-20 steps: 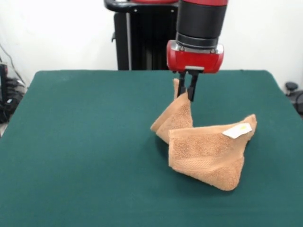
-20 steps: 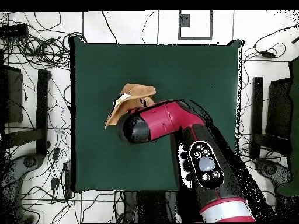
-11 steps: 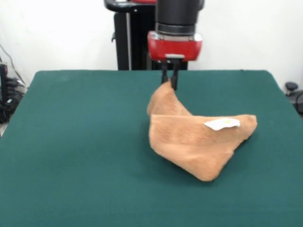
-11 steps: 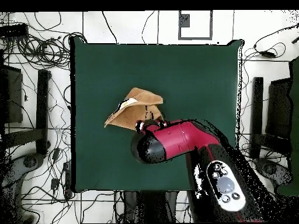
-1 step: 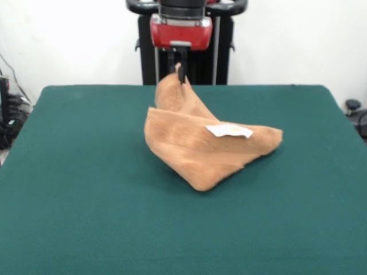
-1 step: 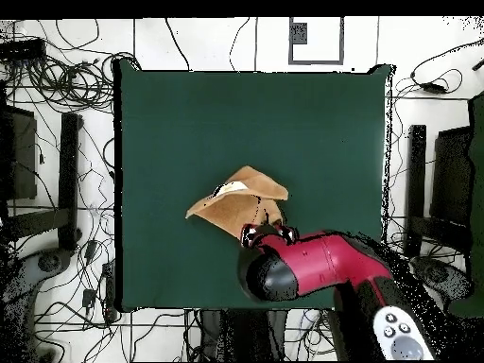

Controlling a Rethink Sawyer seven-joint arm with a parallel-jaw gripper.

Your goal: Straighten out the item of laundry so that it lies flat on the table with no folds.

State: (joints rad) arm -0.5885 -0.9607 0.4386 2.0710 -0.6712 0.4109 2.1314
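Note:
The item of laundry (image 5: 206, 150) is a tan terry towel, folded over itself on the green table (image 5: 86, 189). One corner is lifted into a peak at the far side. A white tag (image 5: 229, 130) shows on its top fold. My gripper (image 5: 178, 73) is shut on that raised corner, holding it above the table. In the overhead view the towel (image 6: 241, 200) lies near the table's middle, and the red arm (image 6: 312, 269) covers the gripper and the held corner.
The robot's black pedestal (image 5: 172, 51) stands behind the table's far edge. Cables and black stands (image 6: 57, 189) surround the table on the floor. Green table surface (image 6: 236, 113) spreads wide on all sides of the towel.
The gripper has moved left and toward the far edge in the front view, dragging the towel along by its held corner. The towel has kept about the same shape and size.

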